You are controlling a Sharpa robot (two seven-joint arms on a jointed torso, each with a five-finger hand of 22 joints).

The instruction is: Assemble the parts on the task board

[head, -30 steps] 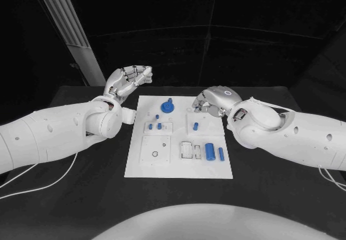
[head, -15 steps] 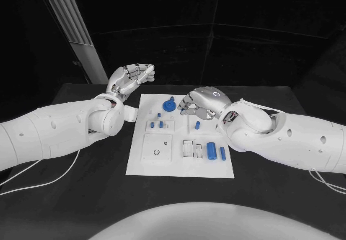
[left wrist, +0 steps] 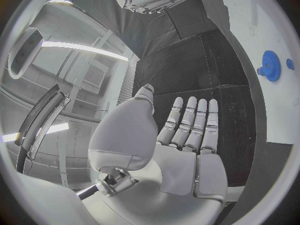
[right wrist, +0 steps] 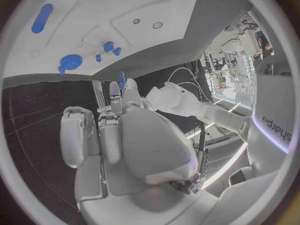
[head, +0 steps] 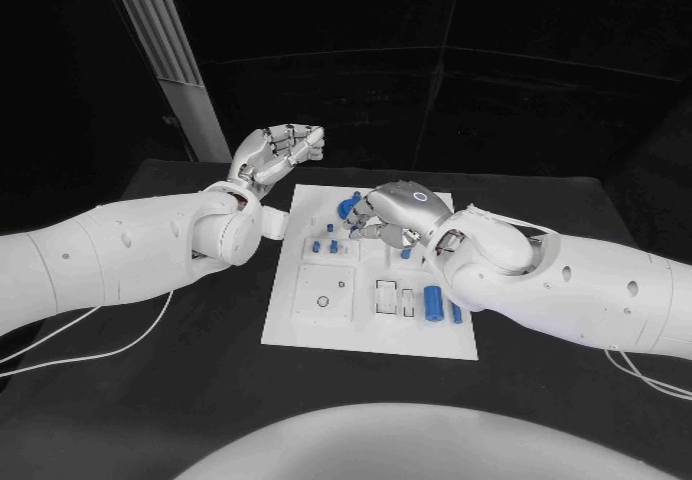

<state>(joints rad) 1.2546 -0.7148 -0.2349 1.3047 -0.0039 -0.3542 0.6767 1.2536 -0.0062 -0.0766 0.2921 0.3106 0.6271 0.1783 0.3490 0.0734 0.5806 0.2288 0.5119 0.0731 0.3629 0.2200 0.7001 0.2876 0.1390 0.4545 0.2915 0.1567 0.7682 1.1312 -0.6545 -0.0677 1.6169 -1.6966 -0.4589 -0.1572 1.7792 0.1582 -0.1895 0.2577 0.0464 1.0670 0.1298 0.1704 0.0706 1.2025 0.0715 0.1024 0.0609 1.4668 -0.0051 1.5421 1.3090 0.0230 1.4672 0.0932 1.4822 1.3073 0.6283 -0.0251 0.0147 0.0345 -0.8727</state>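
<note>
Nearest me on the task board (head: 296, 325), a blue cylinder (head: 433, 299) lies in a slot beside the right forearm, with smaller blue pegs (head: 332, 245) standing further up the plate. Over the last second the right hand (head: 392, 213) has travelled across the board from its right side toward the blue gear (head: 348, 207), and now hovers just beside it. From its wrist view a thin blue pin (right wrist: 121, 78) seems pinched at the fingertips, so I judge it is carrying that part to a socket near the gear. Beyond, the left hand (head: 274, 153) stays raised off the board's far left corner, released, fingers loosely curled and holding nothing. The black worktop (head: 173, 380) runs back to a dark wall, with a pale pillar (head: 176, 70) behind.
</note>
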